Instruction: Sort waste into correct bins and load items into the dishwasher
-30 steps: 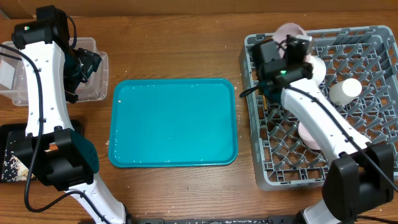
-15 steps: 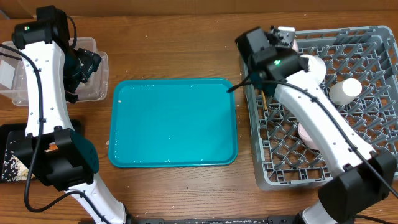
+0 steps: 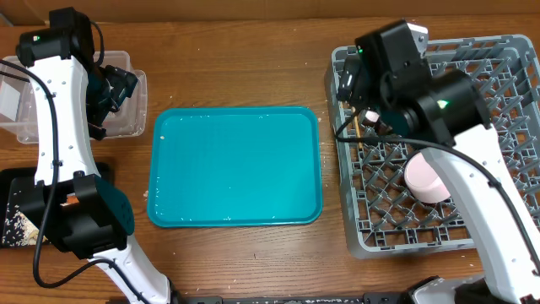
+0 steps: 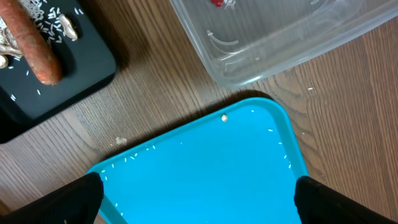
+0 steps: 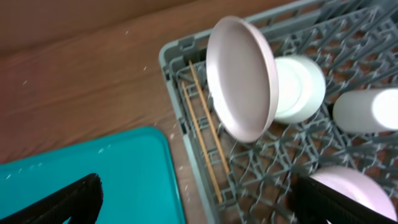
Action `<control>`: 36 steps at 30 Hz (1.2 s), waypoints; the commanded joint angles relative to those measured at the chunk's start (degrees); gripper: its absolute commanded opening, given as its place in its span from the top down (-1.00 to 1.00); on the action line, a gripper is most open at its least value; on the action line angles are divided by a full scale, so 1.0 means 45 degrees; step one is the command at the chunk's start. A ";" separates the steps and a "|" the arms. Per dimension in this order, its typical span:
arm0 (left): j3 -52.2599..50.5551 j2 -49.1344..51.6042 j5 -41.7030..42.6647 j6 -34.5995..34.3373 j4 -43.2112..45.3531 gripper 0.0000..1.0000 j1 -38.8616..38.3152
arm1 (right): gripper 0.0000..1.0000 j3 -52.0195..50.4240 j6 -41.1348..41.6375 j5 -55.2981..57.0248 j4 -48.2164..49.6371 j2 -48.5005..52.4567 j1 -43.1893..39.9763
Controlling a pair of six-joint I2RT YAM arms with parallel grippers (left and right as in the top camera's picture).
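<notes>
Left tool (image 4: 198,186): fingers (image 4: 68,199) wide apart, nothing between them. Corner of the teal tray (image 4: 199,162) below in the wrist view, with tub and black tray beyond.
Right tool (image 5: 198,185): spread open as well, empty, up over the left edge of the rack. Hidden under its own arm in the overhead view.
Dish rack (image 3: 380,211): grey peg lattice on the right of the desk (image 3: 253,51), just beside the teal tray.
Large plate (image 5: 242,78): standing on edge among the pegs near the rack's far left corner, tilted.
Smaller round white dish (image 5: 303,87): right behind the plate. Touching or only close — cannot tell.
Cup (image 5: 367,109): white, in the rack to the right of that dish, apparently on its side.
Bowl (image 3: 424,180): around the middle of the rack, partly under the right arm.
Chopsticks (image 5: 205,124): lying side by side in the rack along its left wall, beside the plate's lower edge.
Clear tub (image 4: 280,31): far left of the desk, with a red scrap (image 4: 217,2) inside it at the very top edge of the wrist view.
Black tray (image 4: 93,68): near left of the desk, apart from the tub — carrying the orange stick (image 4: 40,43) and scattered white grains (image 4: 59,25).
Teal tray: centre of the desk, between the tub side and the rack, with a few white specks on it.
</notes>
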 commanded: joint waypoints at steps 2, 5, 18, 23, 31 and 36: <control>-0.0068 -0.0379 -0.0005 -0.0267 -0.0019 -0.99 -0.0029 | -1.00 0.0282 0.1394 -0.0787 -0.0942 -0.0685 0.0058; -0.0068 -0.0379 -0.0005 -0.0267 -0.0019 -1.00 -0.0029 | -1.00 0.0277 0.2239 -0.0777 -0.2161 -0.0879 0.0267; -0.0068 -0.0379 -0.0005 -0.0267 -0.0019 -0.99 -0.0029 | -1.00 -0.1642 0.4231 0.0869 -0.4454 -0.1146 0.1491; -0.0068 -0.0379 -0.0005 -0.0267 -0.0019 -0.99 -0.0029 | -1.00 -0.3269 0.4303 0.0889 -0.3682 -0.1651 0.1569; -0.0068 -0.0379 -0.0005 -0.0267 -0.0019 -0.99 -0.0029 | -1.00 -0.4750 -0.1180 -0.2929 -0.0053 -0.1855 0.1569; -0.0068 -0.0379 0.0000 -0.0267 -0.0024 -0.99 -0.0029 | -1.00 -0.4765 -0.2181 -0.4770 0.1753 -0.1851 0.1569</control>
